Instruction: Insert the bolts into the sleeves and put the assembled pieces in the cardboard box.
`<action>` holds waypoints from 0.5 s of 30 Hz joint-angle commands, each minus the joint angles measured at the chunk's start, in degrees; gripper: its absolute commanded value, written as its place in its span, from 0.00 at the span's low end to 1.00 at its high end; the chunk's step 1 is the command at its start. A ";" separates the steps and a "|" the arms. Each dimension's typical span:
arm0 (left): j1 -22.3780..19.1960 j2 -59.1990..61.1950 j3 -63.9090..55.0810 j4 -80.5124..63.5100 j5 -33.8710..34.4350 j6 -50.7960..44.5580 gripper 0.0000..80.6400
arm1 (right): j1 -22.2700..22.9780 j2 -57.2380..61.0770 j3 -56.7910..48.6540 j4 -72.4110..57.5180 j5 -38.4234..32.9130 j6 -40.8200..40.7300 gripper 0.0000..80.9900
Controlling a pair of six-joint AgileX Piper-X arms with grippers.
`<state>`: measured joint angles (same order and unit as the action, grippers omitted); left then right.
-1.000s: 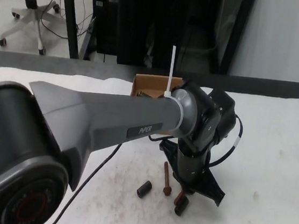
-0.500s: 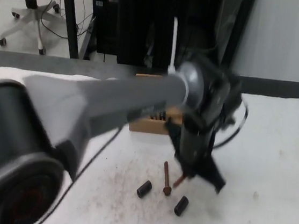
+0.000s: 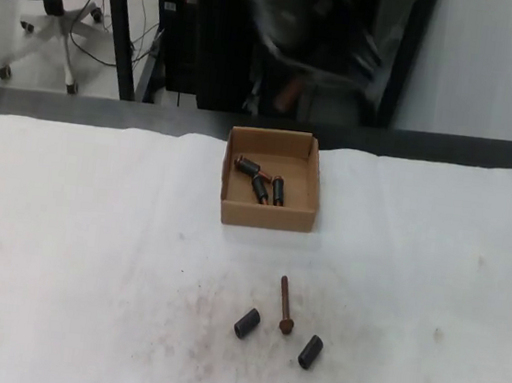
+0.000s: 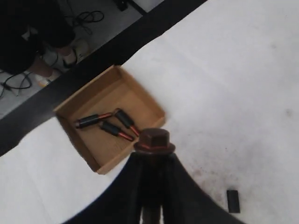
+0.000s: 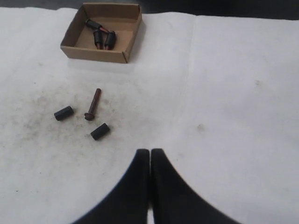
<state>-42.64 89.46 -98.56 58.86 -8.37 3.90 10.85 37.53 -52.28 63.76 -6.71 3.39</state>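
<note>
White-clothed bench [image 3: 67, 225], cardboard box [image 3: 267, 217], bolt [image 3: 285, 301] between two sleeves [image 3: 247, 323] [image 3: 310, 351]

The left tool [image 4: 153, 157] is clamped on a bolt [image 4: 154, 140] whose head stands just past its fingertips [image 4: 133, 170]; the right tool [image 5: 150, 153] has its fingers [image 5: 139, 179] pressed together.

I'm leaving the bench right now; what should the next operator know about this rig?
Left gripper: shut on a bolt, above the bench near the cardboard box.
Right gripper: shut, empty, over the bench.
Done: three assembled pieces lie in the box.
Left: two sleeves and a loose bolt lie in front of the box. Sleeve both bolts, then box them.
</note>
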 commanded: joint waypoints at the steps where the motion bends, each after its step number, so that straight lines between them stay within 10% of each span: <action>1: 1.84 -6.78 11.58 -1.25 -0.46 -1.04 0.00 | -0.12 0.69 0.06 -1.09 -2.45 -0.66 0.01; 15: 5.00 -50.66 67.27 -32.28 9.43 -17.60 0.00 | 4.71 27.47 0.06 -11.65 -10.80 2.70 0.00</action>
<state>-37.83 45.58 -37.79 33.84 0.58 -11.74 14.94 64.10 -52.28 53.12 -16.67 5.48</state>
